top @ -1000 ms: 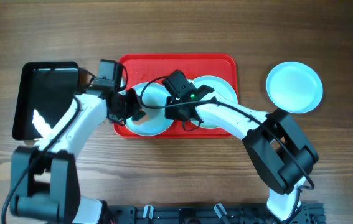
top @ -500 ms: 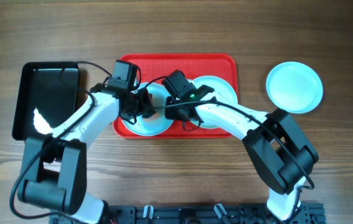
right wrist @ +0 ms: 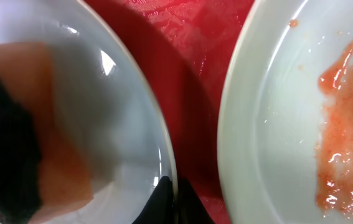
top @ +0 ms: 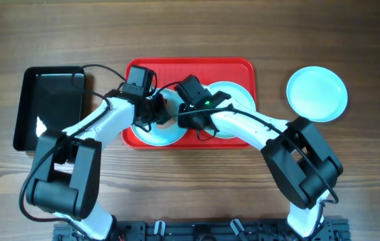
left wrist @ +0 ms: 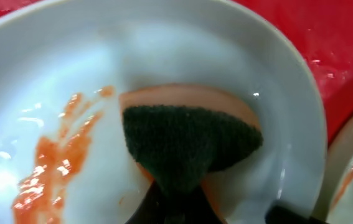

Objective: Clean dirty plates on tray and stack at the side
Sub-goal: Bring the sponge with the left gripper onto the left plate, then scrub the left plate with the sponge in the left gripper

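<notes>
Overhead: over the last second the left gripper (top: 157, 119) has swung in from the left edge of the red tray (top: 190, 67) and now sits over the left plate (top: 151, 137), which lies at the tray's near-left corner. The right gripper (top: 191, 119) has not moved; it sits where that plate's rim meets the right plate (top: 238, 94), which lies along the tray's right edge. A third plate (top: 315, 94) lies on the table (top: 364, 174) well beyond the tray's right edge and looks clean from here. The black tray (top: 49, 107) off the left edge is where it was.

Left wrist: the fingers are clamped on a sponge (left wrist: 188, 143), orange with a dark scouring face, now pressed flat on the plate floor towards its right rim. An orange smear (left wrist: 58, 162) lies just left of the sponge and is not yet wiped.

Right wrist: the fingers are pinched together on the left plate's rim at the bottom of the view, with red tray floor between the two plates. The right plate carries its own orange streak (right wrist: 341, 124).

Judgement: scrubbing of the first tray plate is only starting; with the rim held steady, a sweep leftward across the smear seems due, and two plates are left to clean and stack
</notes>
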`<state>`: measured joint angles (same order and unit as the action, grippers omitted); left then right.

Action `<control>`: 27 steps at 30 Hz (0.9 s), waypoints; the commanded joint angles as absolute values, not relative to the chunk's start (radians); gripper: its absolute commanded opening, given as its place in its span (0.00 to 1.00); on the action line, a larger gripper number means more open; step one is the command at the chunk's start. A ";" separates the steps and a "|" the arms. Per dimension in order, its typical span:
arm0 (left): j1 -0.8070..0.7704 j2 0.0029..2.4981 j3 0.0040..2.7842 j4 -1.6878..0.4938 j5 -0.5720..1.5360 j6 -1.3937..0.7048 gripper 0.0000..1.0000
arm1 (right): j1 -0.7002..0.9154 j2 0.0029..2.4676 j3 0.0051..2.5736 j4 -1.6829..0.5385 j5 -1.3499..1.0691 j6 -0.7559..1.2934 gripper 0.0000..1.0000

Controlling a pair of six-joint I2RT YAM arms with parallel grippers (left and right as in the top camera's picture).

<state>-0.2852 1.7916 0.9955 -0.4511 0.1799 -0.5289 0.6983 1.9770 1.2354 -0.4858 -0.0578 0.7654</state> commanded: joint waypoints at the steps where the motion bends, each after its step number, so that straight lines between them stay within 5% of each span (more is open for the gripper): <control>1: -0.263 1.830 0.981 -0.506 0.010 -0.531 0.04 | 0.695 1.998 1.229 -0.510 -0.015 0.767 0.04; 27: -0.096 1.810 0.982 -0.647 0.046 -0.528 0.04 | 0.695 1.999 1.228 -0.515 -0.014 0.767 0.04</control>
